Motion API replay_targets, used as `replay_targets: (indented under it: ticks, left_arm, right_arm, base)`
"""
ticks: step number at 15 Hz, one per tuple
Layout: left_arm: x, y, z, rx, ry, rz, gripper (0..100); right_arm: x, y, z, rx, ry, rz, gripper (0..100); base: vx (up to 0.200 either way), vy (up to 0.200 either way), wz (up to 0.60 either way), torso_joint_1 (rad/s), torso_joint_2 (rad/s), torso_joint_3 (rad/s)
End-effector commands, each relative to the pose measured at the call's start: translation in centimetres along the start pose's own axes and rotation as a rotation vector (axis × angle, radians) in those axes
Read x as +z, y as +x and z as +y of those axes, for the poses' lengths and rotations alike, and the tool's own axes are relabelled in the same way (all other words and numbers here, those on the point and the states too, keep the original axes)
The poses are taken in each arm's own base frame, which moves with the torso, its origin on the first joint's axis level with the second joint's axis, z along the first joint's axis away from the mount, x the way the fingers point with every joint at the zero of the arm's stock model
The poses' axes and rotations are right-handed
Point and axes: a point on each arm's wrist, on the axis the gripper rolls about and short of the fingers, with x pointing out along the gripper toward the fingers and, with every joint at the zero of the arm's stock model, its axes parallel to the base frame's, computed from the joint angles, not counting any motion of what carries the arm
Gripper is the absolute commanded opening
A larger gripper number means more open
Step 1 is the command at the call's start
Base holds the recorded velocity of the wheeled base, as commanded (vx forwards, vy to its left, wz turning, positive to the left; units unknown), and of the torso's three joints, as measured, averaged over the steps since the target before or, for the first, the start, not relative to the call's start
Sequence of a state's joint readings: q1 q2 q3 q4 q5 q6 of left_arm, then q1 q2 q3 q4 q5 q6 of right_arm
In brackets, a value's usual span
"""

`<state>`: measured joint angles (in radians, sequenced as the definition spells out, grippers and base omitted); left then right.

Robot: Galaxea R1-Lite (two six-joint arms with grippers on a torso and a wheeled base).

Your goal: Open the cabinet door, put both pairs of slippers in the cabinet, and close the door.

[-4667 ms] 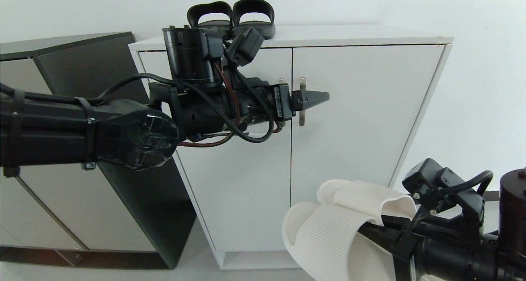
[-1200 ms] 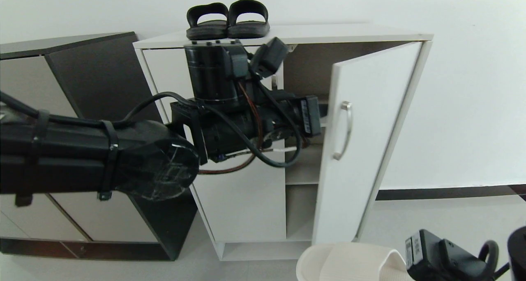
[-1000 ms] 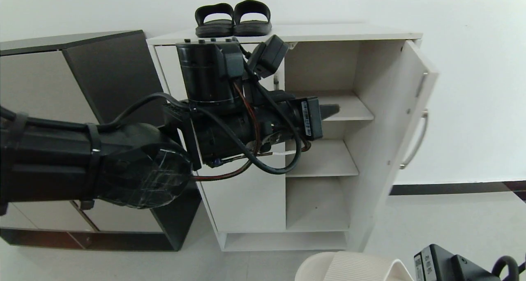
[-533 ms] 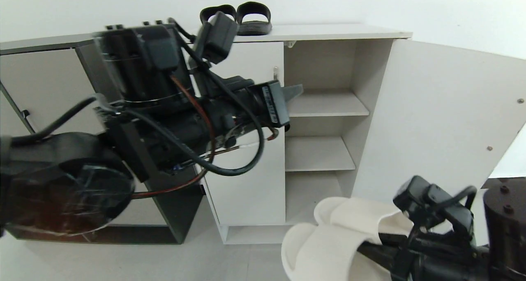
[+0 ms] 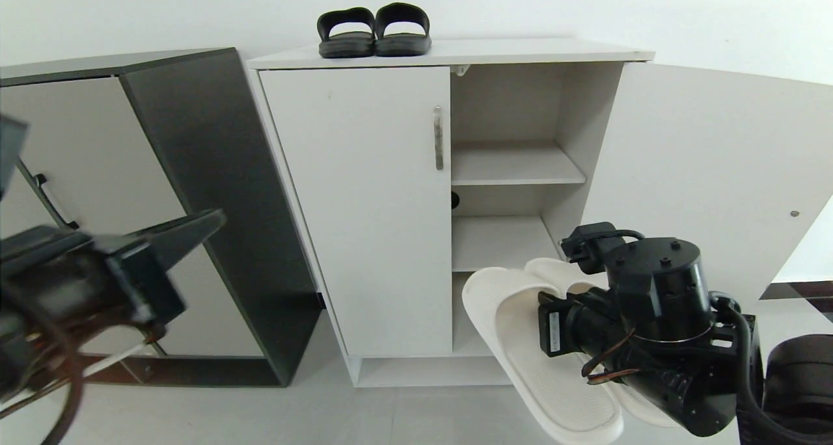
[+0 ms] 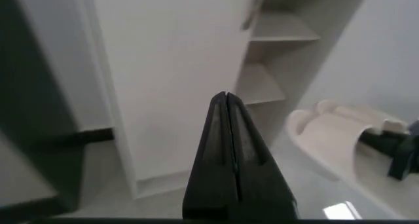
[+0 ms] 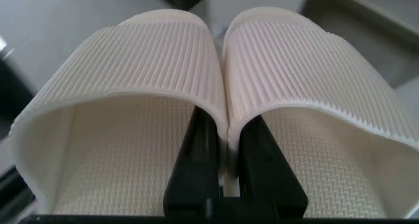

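Note:
The white cabinet (image 5: 355, 211) has its right door (image 5: 703, 172) swung wide open and its left door closed. Inside are two shelves (image 5: 514, 165) over a bottom compartment. A black pair of slippers (image 5: 374, 32) rests on the cabinet top. My right gripper (image 7: 226, 142) is shut on the inner edges of the white pair of slippers (image 5: 530, 341), held side by side in front of the lower open compartment. My left gripper (image 6: 226, 101) is shut and empty, low at the left, away from the cabinet (image 6: 163, 60). The white slippers (image 6: 340, 135) also appear in the left wrist view.
A dark cabinet (image 5: 195, 172) stands against the left side of the white one. The closed left door carries a metal handle (image 5: 438, 137). Grey floor (image 5: 390, 419) lies in front, and a white wall rises behind.
The right door has swung from shut to fully open. My left arm has pulled back and to the left. My right arm has turned the white slippers.

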<state>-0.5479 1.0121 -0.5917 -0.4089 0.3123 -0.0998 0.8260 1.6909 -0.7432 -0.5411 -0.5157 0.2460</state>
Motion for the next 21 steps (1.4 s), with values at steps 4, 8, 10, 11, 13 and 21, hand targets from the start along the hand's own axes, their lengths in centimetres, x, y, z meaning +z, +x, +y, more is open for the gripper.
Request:
replay_targets:
  ticks: [4,8,10,11,13,21]
  left_arm:
    - [-11.4,-13.5,5.3,0.710,0.016,-0.114,0]
    - [-15.5,-14.4,4.9,0.544,0.120,-0.106,0]
    - [-16.0,-14.2,4.6,0.362,0.125,-0.046,0]
    - [-16.3,-14.2,4.5,0.324,0.118,-0.015,0]
    - [-16.6,-14.1,4.1,0.102,0.025,0.017,0]
    - [-16.9,-14.8,3.9,-0.033,0.186,-0.054,0]
  right_arm:
    - [-0.6,0.5,0.0,-0.012,-0.014,0.021,0]
    - [-0.9,0.3,0.0,-0.012,-0.022,0.027,0]
    - [-1.0,0.4,0.0,-0.011,-0.024,0.031,0]
    - [-1.0,0.4,0.0,-0.011,-0.023,0.031,0]
    - [-1.0,0.2,0.3,0.002,-0.021,0.020,0]
    - [-1.4,0.1,0.5,0.009,-0.034,0.030,0]
  base:
    - [0.000,0.000,0.00,0.000,0.00,0.000]
    - [0.000,0.000,0.00,0.000,0.00,0.000]
    - [0.000,0.000,0.00,0.000,0.00,0.000]
    - [0.000,0.000,0.00,0.000,0.00,0.000]
    - [0.000,0.000,0.00,0.000,0.00,0.000]
    - [0.000,0.000,0.00,0.000,0.00,0.000]
